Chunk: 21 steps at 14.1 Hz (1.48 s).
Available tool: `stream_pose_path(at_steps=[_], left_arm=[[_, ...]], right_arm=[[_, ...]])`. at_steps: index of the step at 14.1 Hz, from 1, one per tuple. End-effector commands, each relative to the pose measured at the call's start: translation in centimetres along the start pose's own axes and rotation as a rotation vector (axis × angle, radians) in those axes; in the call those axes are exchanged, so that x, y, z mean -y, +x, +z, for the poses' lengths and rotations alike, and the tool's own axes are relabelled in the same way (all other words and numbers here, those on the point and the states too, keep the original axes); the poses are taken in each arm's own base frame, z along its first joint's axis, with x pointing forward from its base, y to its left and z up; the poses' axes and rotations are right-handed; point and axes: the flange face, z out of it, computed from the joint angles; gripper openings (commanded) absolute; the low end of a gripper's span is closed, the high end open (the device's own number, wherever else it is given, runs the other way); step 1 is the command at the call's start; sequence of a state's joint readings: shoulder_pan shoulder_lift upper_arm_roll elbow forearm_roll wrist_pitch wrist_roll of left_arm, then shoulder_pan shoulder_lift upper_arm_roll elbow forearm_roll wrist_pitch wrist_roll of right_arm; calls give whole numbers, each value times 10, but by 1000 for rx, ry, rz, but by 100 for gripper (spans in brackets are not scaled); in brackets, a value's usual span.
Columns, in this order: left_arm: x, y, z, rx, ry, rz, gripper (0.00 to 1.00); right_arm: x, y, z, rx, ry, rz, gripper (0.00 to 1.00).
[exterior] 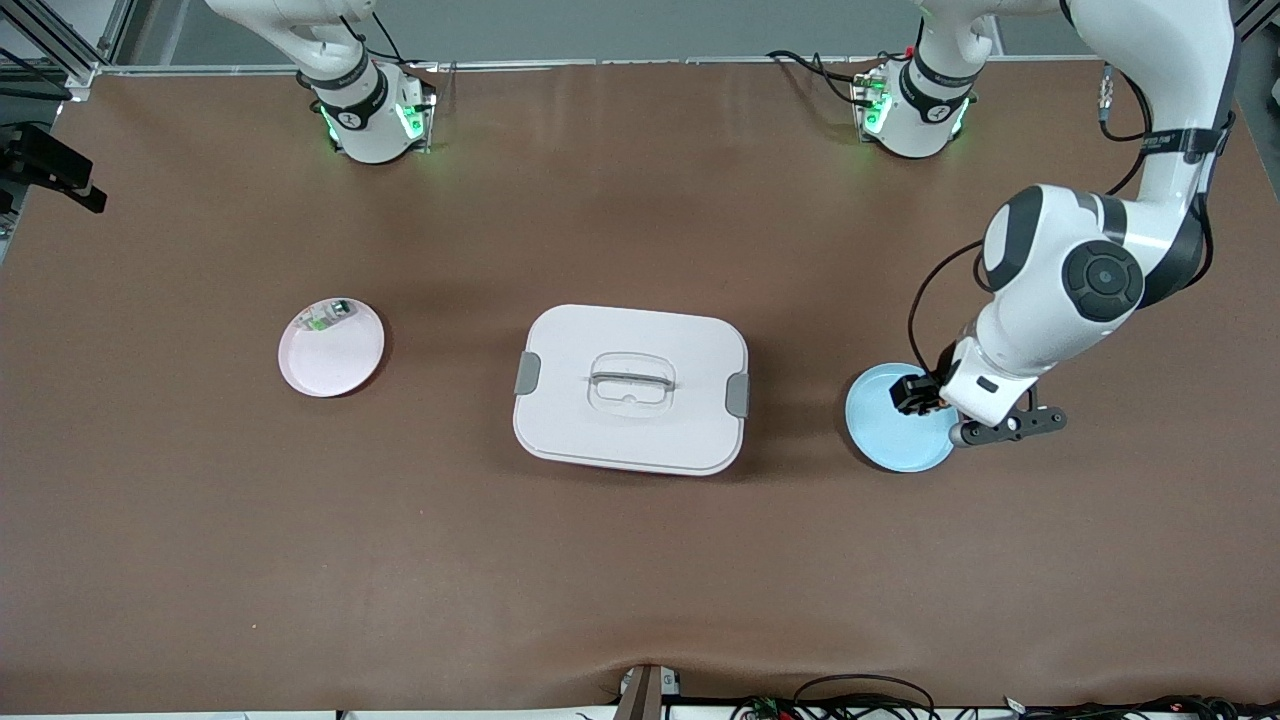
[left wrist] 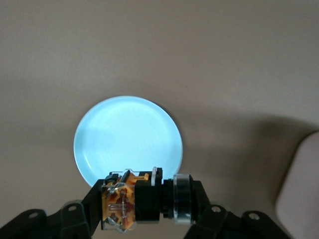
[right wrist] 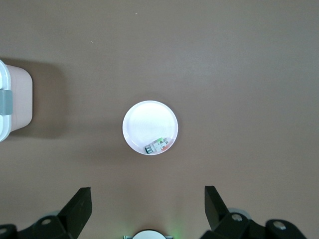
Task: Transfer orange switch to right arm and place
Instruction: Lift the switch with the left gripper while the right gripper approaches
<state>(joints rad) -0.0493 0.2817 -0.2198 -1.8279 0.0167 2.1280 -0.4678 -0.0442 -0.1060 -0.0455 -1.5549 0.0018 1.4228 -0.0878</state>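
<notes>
Since the handover hasn't started yet, the left gripper (left wrist: 144, 211) hangs over the blue plate (exterior: 885, 440) at the left arm's end of the table, fingers clamped on the orange switch (left wrist: 142, 201). It's held sideways, pinched end to end between the pads, which leaves neither end free for the other arm to grab. The right gripper (right wrist: 148, 209) waits high over the white plate (right wrist: 142, 119), fingers spread wide and empty. That plate holds only a small green-and-white part (right wrist: 158, 145). Between the plates sits a white lidded box (exterior: 632, 388) with grey latches. No readable labels anywhere, as far as I can make out.
</notes>
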Motion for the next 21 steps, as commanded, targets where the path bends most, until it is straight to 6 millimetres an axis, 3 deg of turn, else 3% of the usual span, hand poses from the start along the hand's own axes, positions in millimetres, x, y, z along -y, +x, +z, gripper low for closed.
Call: stream_pose_path(at_steps=[1,2,5,9,13,17,21], left_arm=[[-39,-11,-25,37,-22,-91,0],[-55,-18,-31,38,-33,-120,0],[-99,-38,-57,79,-110,-231,0],[-158,-72,-89,153,-199,-438,0],[-196,-87,-106,385,-336,-662,0],[-243,-119,-106,522,-324,-807,0],[-281,-134,-92,718,-339,-857,0]], right_arm=[[7,3,-5,-8,1,-10,100],[16,2,-4,-1,13,-24,100],[70,2,-2,12,14,-7,100],[178,-11,15,33,-2,184,100],[257,-24,42,-10,15,216,100],[291,-25,57,6,205,312,100],[315,-24,78,-32,336,324,100]])
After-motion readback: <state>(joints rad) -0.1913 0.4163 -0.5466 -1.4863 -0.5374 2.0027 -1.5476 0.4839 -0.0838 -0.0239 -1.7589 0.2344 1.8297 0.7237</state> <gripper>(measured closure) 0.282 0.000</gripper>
